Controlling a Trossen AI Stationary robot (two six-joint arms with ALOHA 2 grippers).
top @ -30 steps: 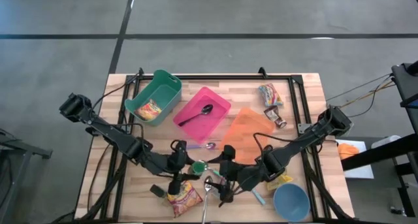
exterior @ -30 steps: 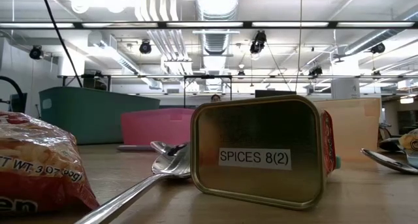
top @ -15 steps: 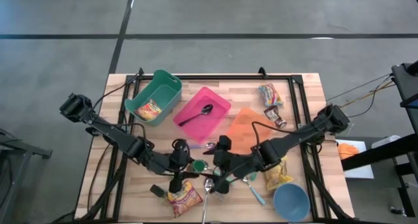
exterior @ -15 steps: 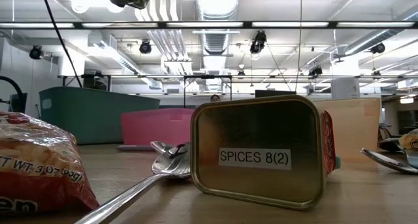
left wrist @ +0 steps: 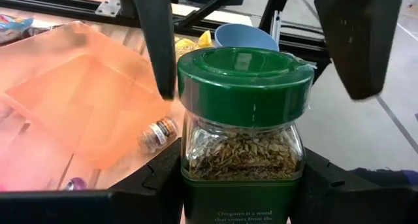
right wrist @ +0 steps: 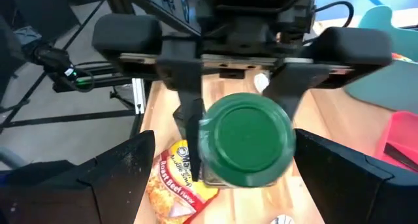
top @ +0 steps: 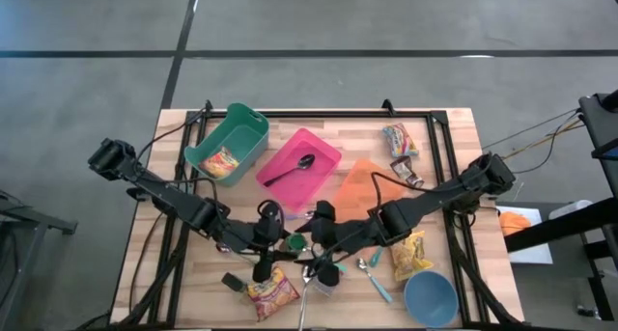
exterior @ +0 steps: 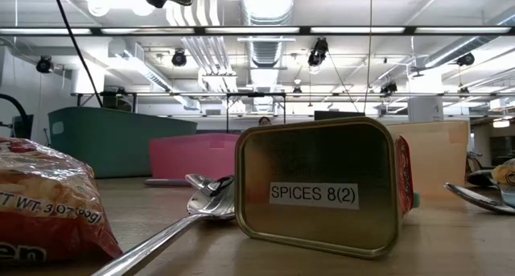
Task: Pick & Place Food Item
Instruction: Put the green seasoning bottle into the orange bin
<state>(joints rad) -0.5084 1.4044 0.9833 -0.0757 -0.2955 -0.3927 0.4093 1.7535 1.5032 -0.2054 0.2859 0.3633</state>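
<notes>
On the wooden table (top: pixel 454 138), the pink bin (top: pixel 299 167) holds 1 dark spoon (top: pixel 290 170); beside it the teal bin (top: pixel 228 143) holds 1 yellow snack packet (top: pixel 222 162); on the pink bin's other side the orange tray (top: pixel 371 187) lies flat with nothing showing in it, a small spice bottle (top: pixel 407 173) just off its corner; the blue bowl (top: pixel 431 298) stands near the table's front edge on the right arm's side, its inside bare; the open spice tin (exterior: pixel 322 194) lies on its side in the low view, label facing out, hollow. The left gripper (left wrist: pixel 235 204) clamps the base of the green-lidded oregano jar (left wrist: pixel 243 129), upright in mid-table; the jar shows dried herbs through the glass. The right gripper (right wrist: pixel 225 155) faces the jar's lid, fingers spread wide on either side, not touching.
</notes>
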